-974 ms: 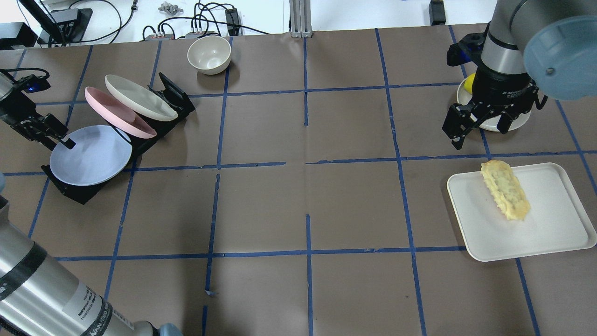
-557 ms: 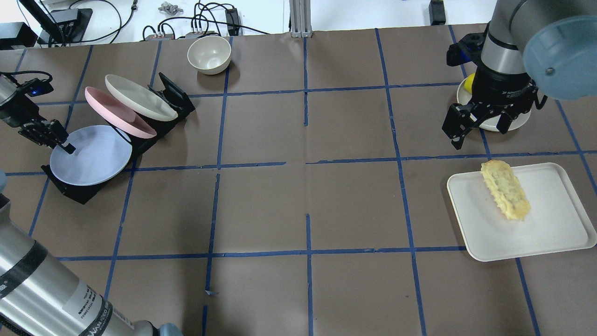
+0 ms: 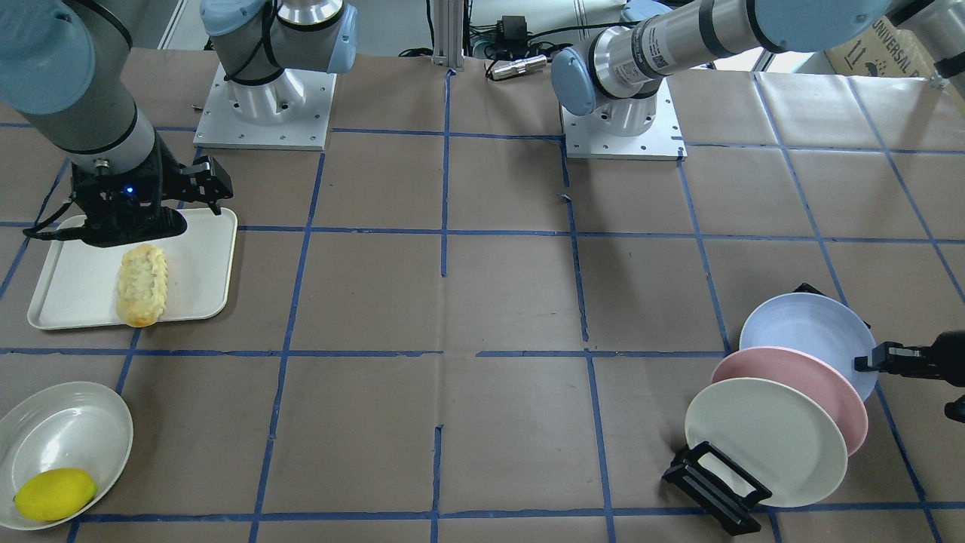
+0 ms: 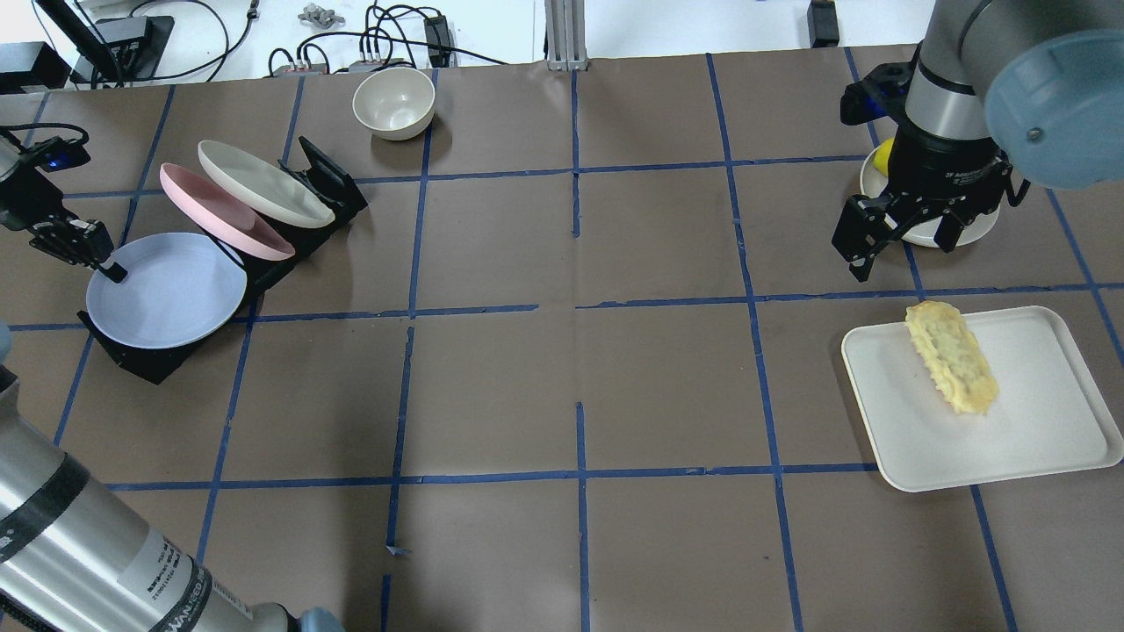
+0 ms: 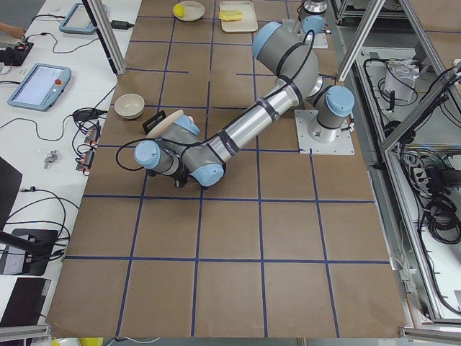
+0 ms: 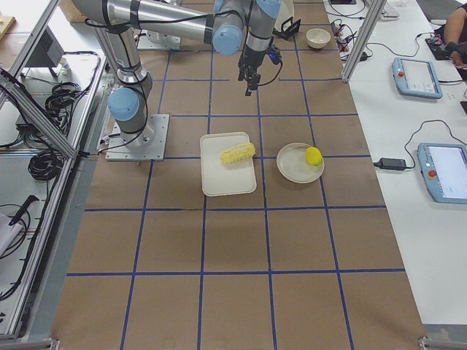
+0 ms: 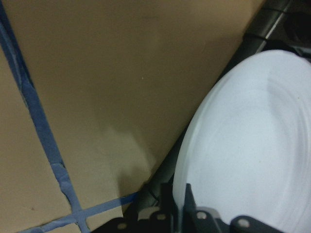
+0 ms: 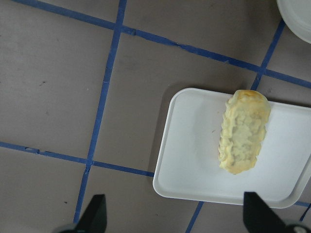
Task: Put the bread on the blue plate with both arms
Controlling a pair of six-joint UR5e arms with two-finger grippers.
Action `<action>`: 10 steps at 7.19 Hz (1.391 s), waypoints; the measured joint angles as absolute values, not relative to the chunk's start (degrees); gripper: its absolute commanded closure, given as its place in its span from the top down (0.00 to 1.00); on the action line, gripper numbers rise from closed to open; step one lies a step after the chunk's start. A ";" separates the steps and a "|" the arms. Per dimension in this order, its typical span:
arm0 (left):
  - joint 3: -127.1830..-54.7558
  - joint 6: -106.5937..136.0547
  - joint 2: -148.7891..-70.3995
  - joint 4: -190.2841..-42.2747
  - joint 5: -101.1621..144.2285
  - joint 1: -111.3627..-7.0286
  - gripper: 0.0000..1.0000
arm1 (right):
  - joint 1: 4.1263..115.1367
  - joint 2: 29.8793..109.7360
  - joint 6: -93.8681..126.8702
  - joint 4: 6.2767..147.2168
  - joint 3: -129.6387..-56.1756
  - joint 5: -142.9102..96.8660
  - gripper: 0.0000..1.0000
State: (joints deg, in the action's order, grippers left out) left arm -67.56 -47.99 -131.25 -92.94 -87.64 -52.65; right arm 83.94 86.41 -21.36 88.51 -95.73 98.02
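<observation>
The left hand (image 4: 104, 263) pinches the round pale-blue plate (image 4: 167, 294) by its rim in the black rack (image 4: 140, 364); it is best lifted straight out. The right hand (image 4: 904, 250) hangs open near the ridged golden bread (image 4: 953, 357) on the white tray (image 4: 1036, 430).

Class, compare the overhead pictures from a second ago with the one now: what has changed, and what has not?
The left claw closed on the blue plate's rim, and the plate slid slightly in the rack. The right claw, bread, tray, pink plate and white plate stayed put.
</observation>
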 measured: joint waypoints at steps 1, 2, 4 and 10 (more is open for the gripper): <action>-67.62 -48.05 -130.50 -93.88 -87.73 -52.39 0.02 | 83.93 86.43 -21.33 88.49 -95.73 97.99 1.00; -68.02 -48.17 -129.13 -95.14 -87.82 -51.92 0.02 | 83.92 86.42 -21.34 88.47 -95.70 98.04 1.00; -69.04 -48.24 -124.35 -100.28 -88.11 -51.33 0.02 | 83.86 86.43 -21.41 88.46 -95.53 98.07 1.00; -85.85 -39.84 -104.08 -106.38 -88.52 -58.74 0.02 | 83.83 86.49 -21.53 88.24 -95.43 98.17 1.00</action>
State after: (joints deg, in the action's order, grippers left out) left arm -85.85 -39.84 -104.08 -106.38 -88.52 -58.74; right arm 83.83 86.49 -21.53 88.24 -95.43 98.17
